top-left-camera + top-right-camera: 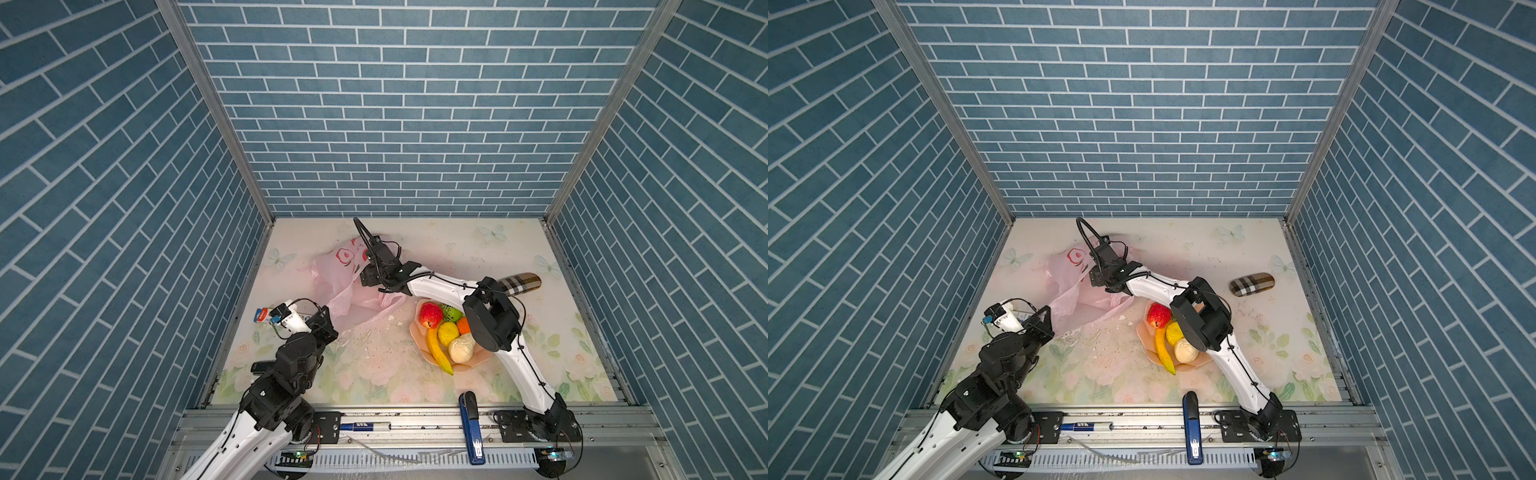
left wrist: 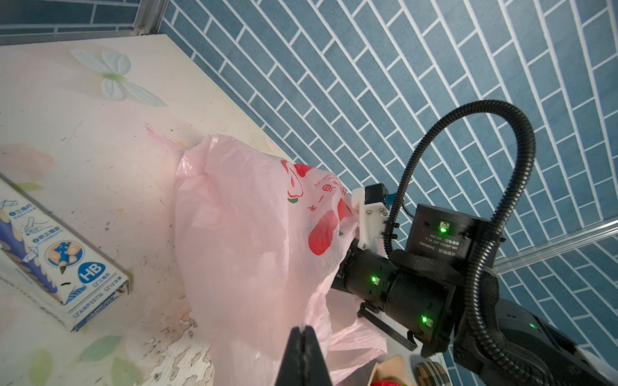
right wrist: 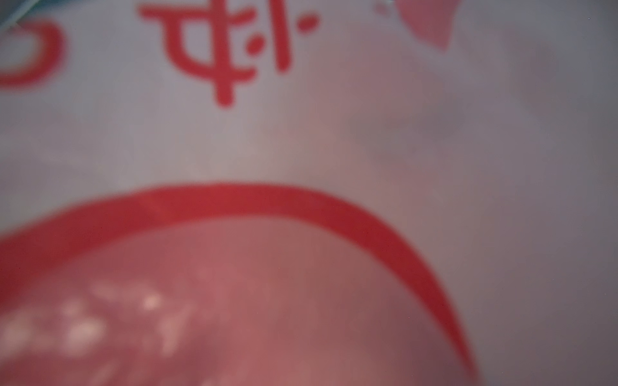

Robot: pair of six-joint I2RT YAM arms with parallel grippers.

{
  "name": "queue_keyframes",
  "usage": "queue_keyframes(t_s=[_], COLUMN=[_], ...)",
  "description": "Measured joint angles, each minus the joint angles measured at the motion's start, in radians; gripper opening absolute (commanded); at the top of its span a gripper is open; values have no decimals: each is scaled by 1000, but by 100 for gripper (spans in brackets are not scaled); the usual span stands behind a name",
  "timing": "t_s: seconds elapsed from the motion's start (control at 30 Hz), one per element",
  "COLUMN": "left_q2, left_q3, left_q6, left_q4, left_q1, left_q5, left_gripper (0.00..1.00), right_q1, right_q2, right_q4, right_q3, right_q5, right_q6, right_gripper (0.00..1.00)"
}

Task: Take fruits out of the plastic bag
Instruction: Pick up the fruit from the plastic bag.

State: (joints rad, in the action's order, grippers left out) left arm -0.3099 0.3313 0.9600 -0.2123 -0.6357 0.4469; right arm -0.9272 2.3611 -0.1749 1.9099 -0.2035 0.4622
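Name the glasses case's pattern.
Glasses case: tan-and-black plaid, clearest in a top view.

Pink plastic bag (image 1: 334,286) mid-table, right arm (image 1: 440,287) tip hidden inside it, fruits (image 1: 448,333) in peach bowl (image 1: 465,367)

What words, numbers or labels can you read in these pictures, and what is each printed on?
"HB": on the pencil box.
"AWP30716": same box, along its edge.
"LIFE": red print on the plastic bag; its other red writing is creased or blurred.
"DAMIAO": upside down on the right arm's motor; finer print there is too small.
Labels on the blue stapler and the marker: too small to read.
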Motion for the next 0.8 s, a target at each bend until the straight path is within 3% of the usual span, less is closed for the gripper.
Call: queue_keyframes(t_s=[0.8], left_q2=[7], left_q3=[0], left_q6=[2], left_q4=[-19], left_q1=[0], left_q5=[-72], left_gripper=[0], right_q1=[29], right_q2=[137], right_q4=[3], right_q3=[164], right_q5=[29], right_q6=[85], right_gripper=[89])
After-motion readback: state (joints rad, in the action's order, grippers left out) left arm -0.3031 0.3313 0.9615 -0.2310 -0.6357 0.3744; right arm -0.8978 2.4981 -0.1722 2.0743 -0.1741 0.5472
